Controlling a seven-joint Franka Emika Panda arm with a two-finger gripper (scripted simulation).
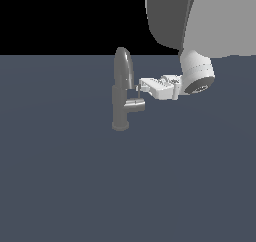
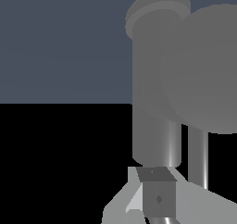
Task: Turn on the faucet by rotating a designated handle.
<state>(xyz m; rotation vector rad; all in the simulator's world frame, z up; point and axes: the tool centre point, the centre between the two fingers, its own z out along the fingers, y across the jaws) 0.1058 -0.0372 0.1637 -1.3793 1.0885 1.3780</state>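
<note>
Reaching in from the exterior view's right, my white gripper (image 1: 141,87) sits at the thin pin above the short grey metal handle (image 1: 135,105) of the small grey faucet (image 1: 121,88); I cannot tell its opening. Approach looks done, rotation remains.

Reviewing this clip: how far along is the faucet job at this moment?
Done: the approach. The pincer sits beside the faucet, just above the handle, at its thin lever pin. In hand: engaging that pin; whether there is contact, or whether the pincer is open, cannot be told. Left: rotating the handle; no sign shows the faucet is on.
</note>
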